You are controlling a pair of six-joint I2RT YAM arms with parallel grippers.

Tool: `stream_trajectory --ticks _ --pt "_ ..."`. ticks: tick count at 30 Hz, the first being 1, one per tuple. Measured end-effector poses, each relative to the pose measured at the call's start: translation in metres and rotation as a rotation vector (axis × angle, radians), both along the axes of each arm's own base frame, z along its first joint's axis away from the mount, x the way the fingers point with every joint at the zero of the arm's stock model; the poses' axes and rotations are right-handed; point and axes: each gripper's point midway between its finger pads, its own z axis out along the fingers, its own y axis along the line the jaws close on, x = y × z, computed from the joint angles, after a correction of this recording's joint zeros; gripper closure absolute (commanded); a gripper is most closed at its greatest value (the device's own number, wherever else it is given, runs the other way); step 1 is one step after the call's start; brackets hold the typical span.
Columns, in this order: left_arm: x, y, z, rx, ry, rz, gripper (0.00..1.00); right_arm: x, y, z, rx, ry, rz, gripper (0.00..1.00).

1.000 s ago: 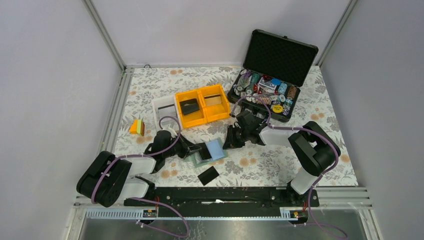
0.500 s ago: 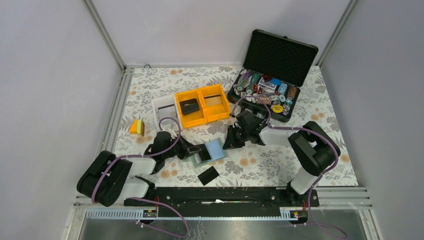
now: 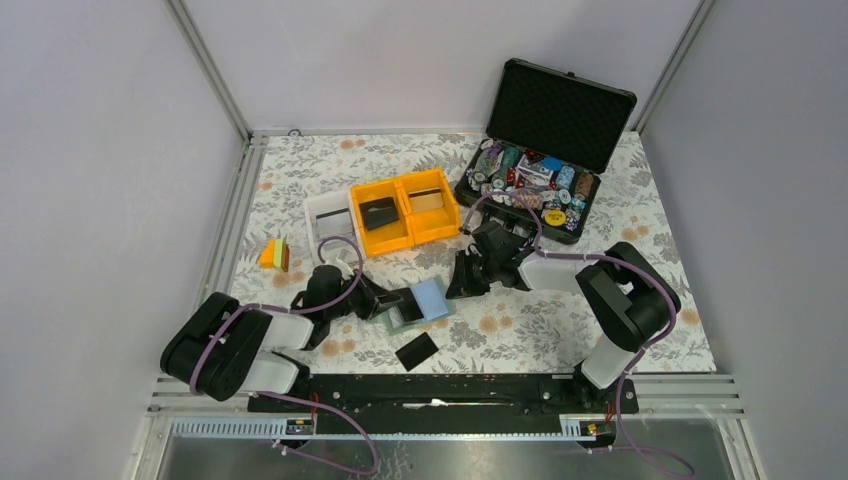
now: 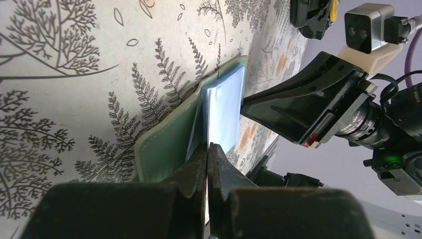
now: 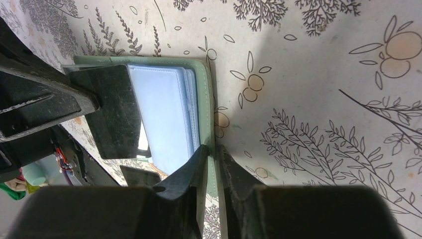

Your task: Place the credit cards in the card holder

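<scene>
two arms work the card holder (image 5: 166, 114) at the middle of a flower-printed table cloth (image 3: 560, 320). the right gripper (image 5: 213, 152), coming in from 3 o'clock, is clenched on the edge of the sage-green cover. the left gripper (image 4: 207, 149), from 9 o'clock, has its jaws pressed together at the edge of the pale blue pockets, holding a black card.

the step looks like sliding the black card into the holder. it would go best with the right arm pinning the cover flat rather than lifting it, and the left arm moving slowly in the plane of the leaves, since thin clear sleeves probably buckle if pushed end-on.

a loose black card (image 3: 416, 351) lies on the cloth at 6 o'clock of the holder, near it. at 11 o'clock sit two yellow bins (image 3: 385, 248), each with a card inside, and a white bin (image 3: 322, 205). an open black case (image 3: 560, 105) of poker chips (image 3: 510, 165) stands at 2 o'clock, an orange-and-green block (image 3: 273, 254) at 9 o'clock. plain grey walls (image 3: 400, 60) enclose the table.
</scene>
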Motion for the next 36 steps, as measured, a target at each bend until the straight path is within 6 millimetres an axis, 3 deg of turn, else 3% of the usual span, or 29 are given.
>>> stream_trajectory --ticks 36 --pt "0.0015 -0.0051 -0.0014 -0.027 -0.046 -0.020 1.00 -0.0002 0.0008 -0.0006 0.008 0.013 -0.006 0.83"
